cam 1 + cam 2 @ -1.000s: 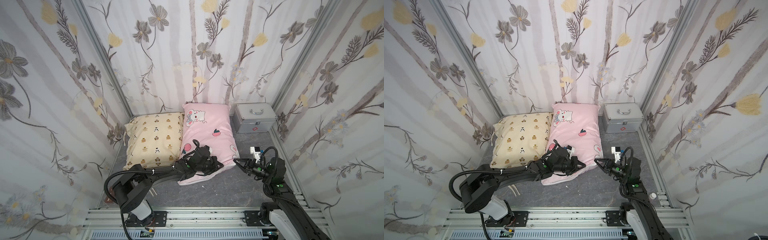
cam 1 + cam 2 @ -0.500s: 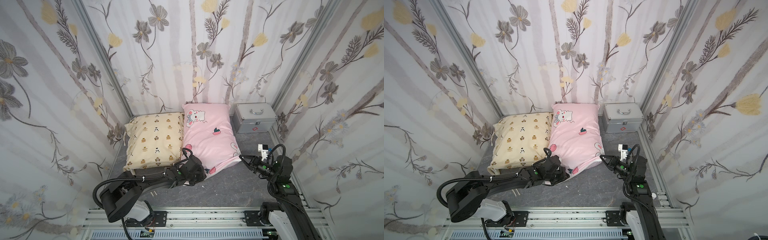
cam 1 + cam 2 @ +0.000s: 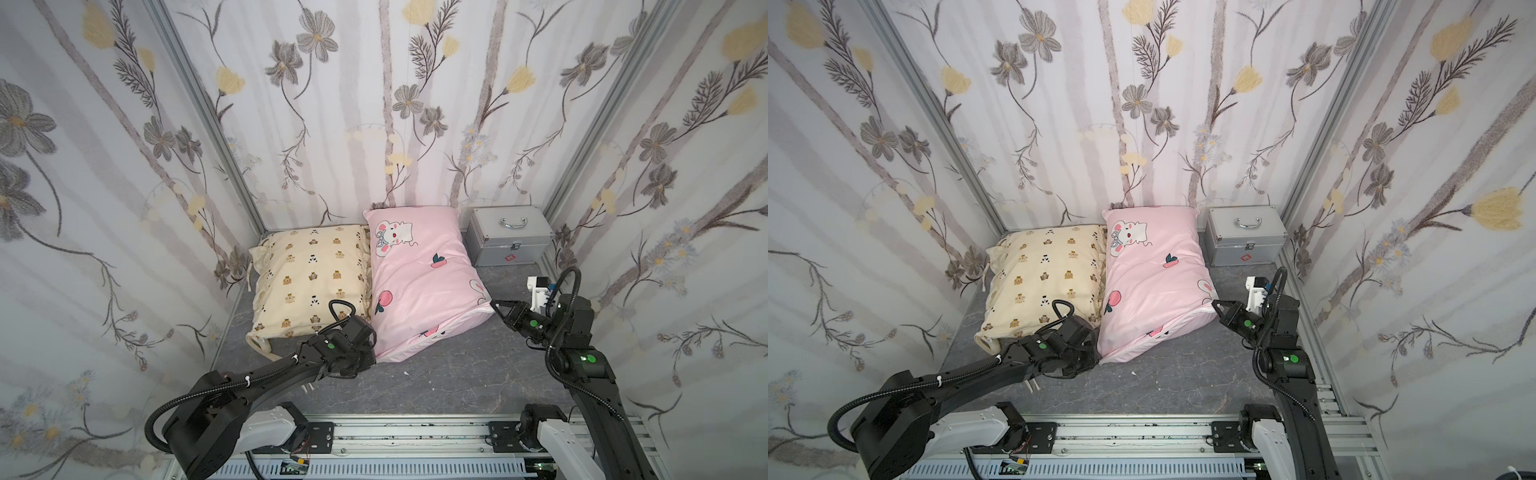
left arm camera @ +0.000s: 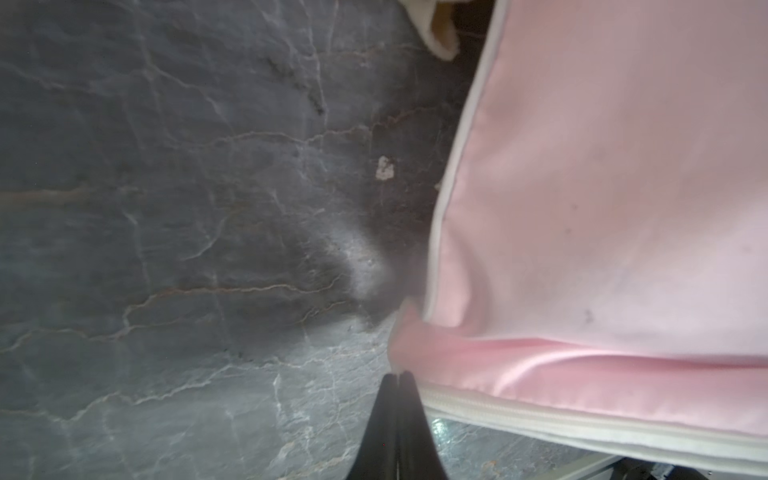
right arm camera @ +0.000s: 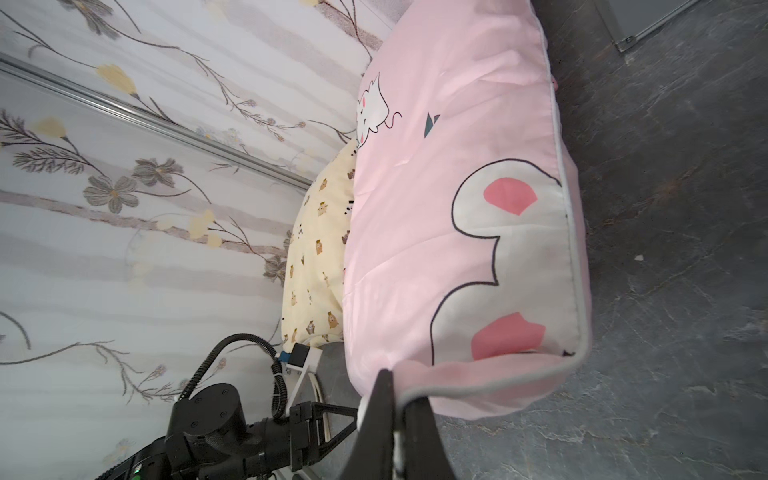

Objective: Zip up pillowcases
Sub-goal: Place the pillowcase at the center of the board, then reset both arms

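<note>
On the grey tabletop [image 3: 436,386], touching the cream pillowcase [image 3: 311,274], the pink pillowcase [image 3: 419,291] looks soft, light and slippery, so it is best pinched at its piped corners: the right gripper [image 5: 401,388] clamps one, and the left gripper [image 4: 400,377] sits clenched at the zipper's [image 4: 582,419] end, pull unseen.

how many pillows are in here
2. The cream bear-print pillowcase lies on the robot's left near the wall corner. The pink pillowcase lies right beside it, touching it, between it and the silver case. No others show.
</note>
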Controlling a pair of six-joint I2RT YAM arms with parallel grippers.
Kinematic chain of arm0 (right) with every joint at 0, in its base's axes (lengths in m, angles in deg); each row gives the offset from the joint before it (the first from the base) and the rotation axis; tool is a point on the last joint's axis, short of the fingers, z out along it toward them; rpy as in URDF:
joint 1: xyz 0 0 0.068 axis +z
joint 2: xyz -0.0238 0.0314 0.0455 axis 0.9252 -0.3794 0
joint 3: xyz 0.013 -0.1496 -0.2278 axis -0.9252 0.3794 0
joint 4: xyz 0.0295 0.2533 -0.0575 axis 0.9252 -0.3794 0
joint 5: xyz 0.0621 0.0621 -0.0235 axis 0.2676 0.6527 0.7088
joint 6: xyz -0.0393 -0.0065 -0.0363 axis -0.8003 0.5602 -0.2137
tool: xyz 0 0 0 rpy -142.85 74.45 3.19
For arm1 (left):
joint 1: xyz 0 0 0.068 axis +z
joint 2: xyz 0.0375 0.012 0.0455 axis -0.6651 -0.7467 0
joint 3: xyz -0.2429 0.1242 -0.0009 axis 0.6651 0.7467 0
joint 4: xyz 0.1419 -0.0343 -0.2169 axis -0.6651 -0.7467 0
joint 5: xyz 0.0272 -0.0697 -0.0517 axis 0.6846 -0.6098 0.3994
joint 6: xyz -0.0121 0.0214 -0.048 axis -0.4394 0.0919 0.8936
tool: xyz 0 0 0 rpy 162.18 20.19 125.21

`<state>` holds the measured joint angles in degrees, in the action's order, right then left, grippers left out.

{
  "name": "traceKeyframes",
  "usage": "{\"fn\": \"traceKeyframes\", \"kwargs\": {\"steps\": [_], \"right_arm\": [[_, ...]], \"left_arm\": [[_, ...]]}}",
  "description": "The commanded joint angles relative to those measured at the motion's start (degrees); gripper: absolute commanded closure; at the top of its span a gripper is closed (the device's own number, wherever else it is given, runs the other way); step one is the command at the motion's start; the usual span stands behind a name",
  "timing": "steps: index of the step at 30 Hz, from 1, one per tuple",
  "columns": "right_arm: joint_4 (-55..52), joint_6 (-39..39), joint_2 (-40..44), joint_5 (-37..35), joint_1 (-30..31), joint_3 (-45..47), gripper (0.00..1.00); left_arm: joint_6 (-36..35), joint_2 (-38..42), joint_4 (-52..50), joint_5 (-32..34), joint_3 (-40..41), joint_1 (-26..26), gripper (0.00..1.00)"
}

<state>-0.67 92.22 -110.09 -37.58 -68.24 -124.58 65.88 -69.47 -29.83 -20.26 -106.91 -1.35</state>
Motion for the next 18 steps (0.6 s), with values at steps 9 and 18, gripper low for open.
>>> {"fn": "traceKeyframes", "kwargs": {"steps": [9,18], "right_arm": [[-4.86,-23.96,-7.82,-38.87,0.54,-16.42,0.00],[43.01,-33.70,-15.82,-48.25,0.43,9.91,0.00]], "left_arm": [[-24.39,9.30,-19.25,21.36,-20.14,14.56,0.00],[-40.52,5.83,16.96,27.49,-3.33,39.40,0.00]]}}
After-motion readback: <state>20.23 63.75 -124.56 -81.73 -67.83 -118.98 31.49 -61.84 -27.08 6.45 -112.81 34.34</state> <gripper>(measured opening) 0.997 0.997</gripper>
